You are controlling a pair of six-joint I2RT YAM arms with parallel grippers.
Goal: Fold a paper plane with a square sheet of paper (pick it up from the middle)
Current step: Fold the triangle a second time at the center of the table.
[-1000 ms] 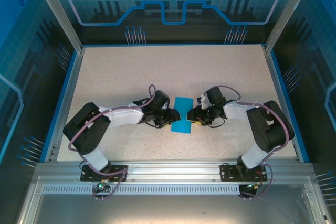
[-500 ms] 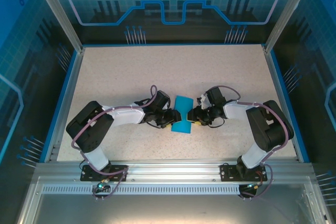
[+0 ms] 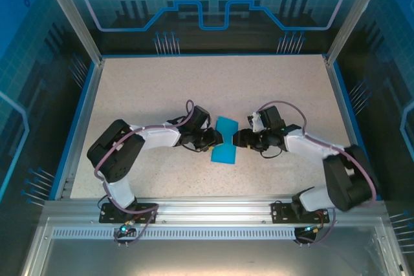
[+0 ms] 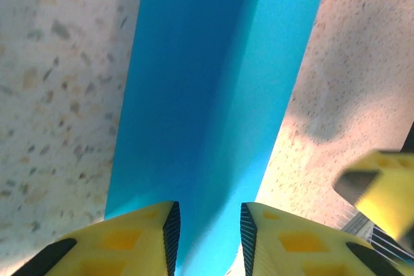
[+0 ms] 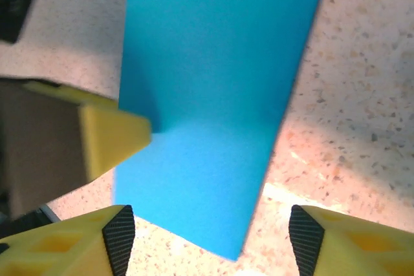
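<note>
The square sheet of paper (image 3: pixel 225 141) sits mid-table between the two claws, lengthwise crease already in it. One half reads darker than the other from the left wrist, so I'd call this early folding, nowhere near a dart yet. The left gripper (image 4: pixel 210 224) is narrowed down with the raised fold running right between its pads (can't tell if it's actually clamping or just straddling). The right gripper (image 5: pixel 212 221) is spread wide over the opposite edge, holding nothing. My guess for the next move: the right claw has to catch its side so the fold gets pressed flat without the sheet skating across the speckled table (image 3: pixel 142 95) — thin paper, slippery. No readable writing or logos anywhere — paper's plain, fingers are unmarked yellow.
</note>
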